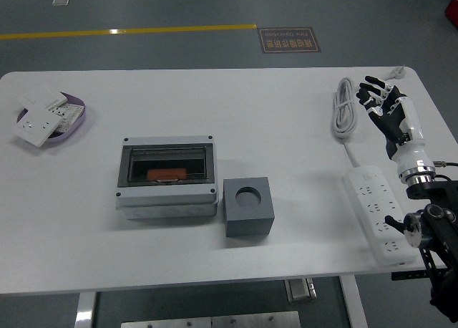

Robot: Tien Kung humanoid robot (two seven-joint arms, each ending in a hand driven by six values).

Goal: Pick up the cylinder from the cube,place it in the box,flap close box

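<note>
The grey box (167,179) sits left of the table's middle with its dark see-through flap down. An orange object (167,174), seemingly the cylinder, shows inside through the flap. The grey cube (248,205) stands just right of the box, and its round hole (249,195) is empty. My right hand (379,102) is at the far right, raised over the table by the coiled cable, fingers spread and holding nothing, far from the box and cube. My left arm is out of view.
A white power strip (381,213) lies near the right front edge, and its coiled white cable (345,107) lies behind it. A purple tray (50,115) with white switch plates sits at the far left.
</note>
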